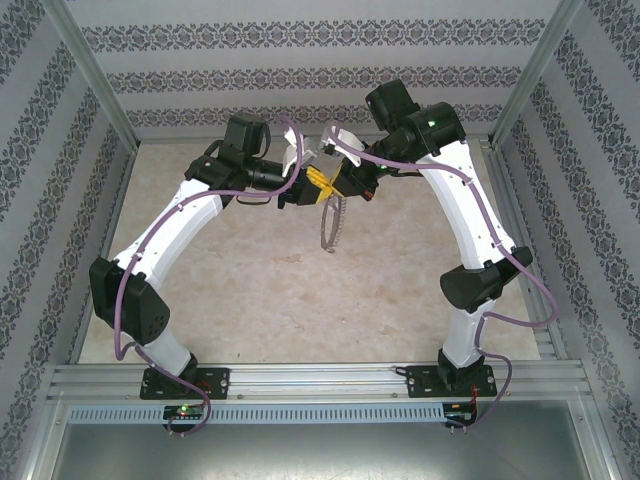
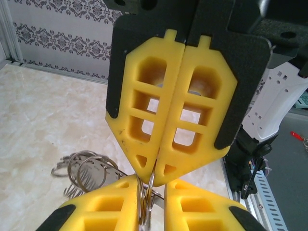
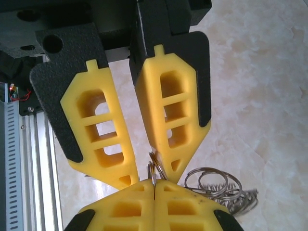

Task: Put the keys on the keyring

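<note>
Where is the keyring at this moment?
In the top external view the keyring hangs mid-table, just below the point where the left gripper and the right gripper meet, its upper loop pinched by the right one.

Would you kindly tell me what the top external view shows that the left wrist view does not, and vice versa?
Top external adds both arms down to their bases and the keyring hanging edge-on as a whole hoop. Left wrist adds the close detail: the right hand shut on a silvery loop, the left hand slightly open around it, more loops bunched beside. Both show the two hands tip to tip over the marble-patterned table.
</note>
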### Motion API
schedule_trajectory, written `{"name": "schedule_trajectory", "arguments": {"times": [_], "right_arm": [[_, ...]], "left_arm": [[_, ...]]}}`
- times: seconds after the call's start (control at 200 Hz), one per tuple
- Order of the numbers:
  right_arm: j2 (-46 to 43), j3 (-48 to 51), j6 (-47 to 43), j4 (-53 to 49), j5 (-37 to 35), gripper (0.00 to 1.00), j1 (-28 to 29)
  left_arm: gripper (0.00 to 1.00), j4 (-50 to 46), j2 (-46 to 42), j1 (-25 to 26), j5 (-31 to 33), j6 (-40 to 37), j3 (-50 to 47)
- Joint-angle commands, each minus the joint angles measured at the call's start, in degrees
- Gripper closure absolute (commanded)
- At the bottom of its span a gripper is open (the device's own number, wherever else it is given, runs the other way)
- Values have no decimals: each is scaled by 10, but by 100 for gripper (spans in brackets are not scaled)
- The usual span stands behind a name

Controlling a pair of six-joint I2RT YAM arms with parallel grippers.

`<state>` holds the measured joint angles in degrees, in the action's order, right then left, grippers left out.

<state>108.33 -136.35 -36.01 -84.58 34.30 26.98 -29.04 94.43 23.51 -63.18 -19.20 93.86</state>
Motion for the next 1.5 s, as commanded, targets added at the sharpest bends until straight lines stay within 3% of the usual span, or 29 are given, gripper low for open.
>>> {"name": "schedule_trajectory", "arguments": {"times": [0.0,0.065,0.25,0.59,0.64,0.699,0.854,1.124,1.254,1.389,1.494], "right_arm": [[-24,4,-8,-7,15,100,1],[-25,4,-7,-4,16,100,-1],[-25,6,-7,-2,19,100,-2],[-35,12,9,28,31,100,-2],[-42,18,22,44,30,78,-3],[-58,38,43,78,30,64,-10],[-131,141,119,205,62,54,-56],[-284,446,325,534,68,54,-126],[-315,528,348,565,83,61,-103],[-325,567,329,545,79,70,-33],[-324,586,328,546,76,71,12]], "left_arm": [[83,33,-19,-6,-7,-4,1],[91,28,-19,-7,-10,-7,3],[100,31,-18,-7,-18,-6,2],[100,52,-18,-7,-43,2,-6],[100,56,-19,-7,-44,3,-7],[100,59,-21,-7,-42,2,-10],[100,55,-24,-7,-43,-6,-9],[100,88,-31,-7,-39,2,-20],[100,111,-31,-7,-35,17,-23],[100,125,-30,-7,-31,29,-23],[100,128,-31,-7,-27,31,-24]]}}
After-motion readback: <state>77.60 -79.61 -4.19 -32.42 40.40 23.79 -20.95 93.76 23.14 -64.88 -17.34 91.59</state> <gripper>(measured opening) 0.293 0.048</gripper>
